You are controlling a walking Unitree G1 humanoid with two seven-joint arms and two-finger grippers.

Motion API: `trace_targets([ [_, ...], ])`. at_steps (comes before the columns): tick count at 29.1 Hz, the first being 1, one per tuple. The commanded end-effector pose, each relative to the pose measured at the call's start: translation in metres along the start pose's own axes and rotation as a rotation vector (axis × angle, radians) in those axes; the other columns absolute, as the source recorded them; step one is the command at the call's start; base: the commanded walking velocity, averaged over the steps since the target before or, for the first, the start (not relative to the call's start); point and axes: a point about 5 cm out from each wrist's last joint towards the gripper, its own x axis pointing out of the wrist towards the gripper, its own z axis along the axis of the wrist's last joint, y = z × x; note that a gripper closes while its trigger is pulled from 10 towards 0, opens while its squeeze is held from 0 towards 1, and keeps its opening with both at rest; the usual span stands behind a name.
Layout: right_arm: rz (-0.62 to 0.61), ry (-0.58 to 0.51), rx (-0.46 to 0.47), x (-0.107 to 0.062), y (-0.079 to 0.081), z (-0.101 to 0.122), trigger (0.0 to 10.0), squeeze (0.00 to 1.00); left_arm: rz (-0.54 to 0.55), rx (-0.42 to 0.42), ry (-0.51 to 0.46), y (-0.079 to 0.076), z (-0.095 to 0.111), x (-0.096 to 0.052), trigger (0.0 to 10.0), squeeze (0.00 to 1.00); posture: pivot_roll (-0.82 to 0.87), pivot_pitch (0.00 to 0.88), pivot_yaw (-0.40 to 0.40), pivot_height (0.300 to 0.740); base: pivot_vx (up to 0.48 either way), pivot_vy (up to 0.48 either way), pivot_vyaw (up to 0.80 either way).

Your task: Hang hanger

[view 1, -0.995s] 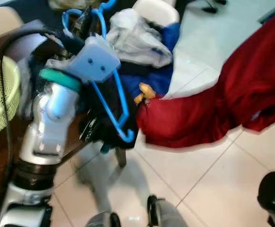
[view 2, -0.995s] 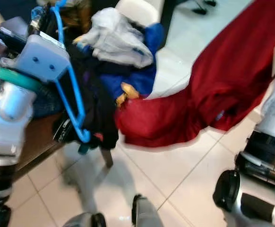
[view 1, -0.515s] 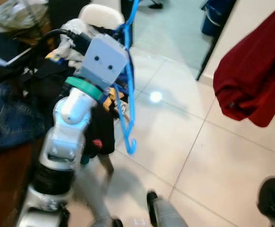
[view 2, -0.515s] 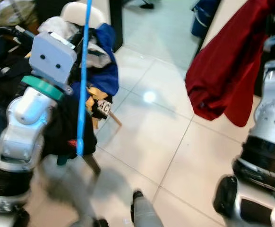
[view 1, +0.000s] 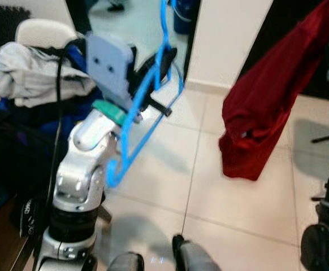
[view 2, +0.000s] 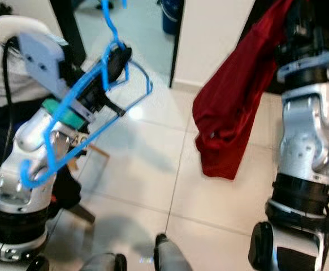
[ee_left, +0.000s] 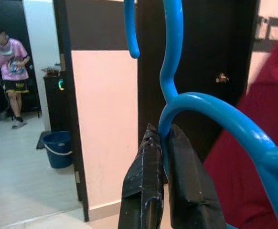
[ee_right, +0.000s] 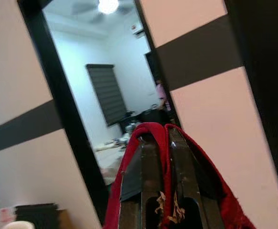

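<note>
Upper left of the left eye view, the left gripper (view 1: 156, 70) is pinching the blue hanger (view 1: 144, 110), the frame slanting down to a hooked end at mid-left. Right of centre, a red garment (view 1: 260, 107) is draping down over pale tiled floor (view 1: 170, 169); clothes are piled on a chair (view 1: 34, 34) at far left. Floor between them is looking open, and a dark doorway edge is standing just behind the hanger.

Centre-left of the right eye view, the hanger's lower corner is sticking out towards the garment; a swing could be snagging cloth, I judge. The right arm (view 2: 303, 141) is rising at right, its top buried in red cloth.

Bottom centre of the left wrist view, two black fingers (ee_left: 151, 191) are closing tight on the hanger's neck, hook going up out of frame; thin plastic could be twisting in the pinch. A person is standing at far left by a blue bucket (ee_left: 57, 149).

Bottom centre of the right wrist view, the right gripper (ee_right: 163, 191) is clamping a red fold; it may be slipping off.
</note>
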Motion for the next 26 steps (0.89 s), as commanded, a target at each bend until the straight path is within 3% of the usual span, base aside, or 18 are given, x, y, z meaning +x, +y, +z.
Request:
trace_targets([
  [1,-0.028,0.018,-0.029,-0.006,-0.006,-0.002,10.0,0.00,-0.014,-0.020,0.027,-0.002,-0.005,-0.002,10.0,0.00,-0.03,0.107,0.048,0.740,0.000,0.000,-0.80],
  [9,-0.089,0.119,-0.078,-0.027,-0.012,-0.026,10.0,0.00,-0.014,0.054,0.113,-0.004,-0.019,-0.010,10.0,0.00,-0.05,0.103,0.049,0.740,0.000,0.000,-0.80],
  [15,-0.120,0.190,-0.073,-0.042,-0.009,-0.047,10.0,0.00,0.104,0.115,0.268,0.013,-0.041,-0.021,10.0,0.00,-0.07,0.099,0.050,0.740,0.000,0.000,-0.80],
  [22,-0.113,0.229,-0.083,-0.045,-0.004,-0.061,10.0,0.00,0.153,0.136,0.295,0.017,-0.047,-0.024,10.0,0.00,-0.07,0.095,0.045,0.740,0.000,0.000,-0.80],
  [26,-0.091,0.268,-0.059,-0.048,0.007,-0.075,10.0,0.00,0.185,0.133,0.291,0.019,-0.050,-0.025,10.0,0.00,-0.07,0.090,0.044,0.740,0.000,0.000,-0.80],
])
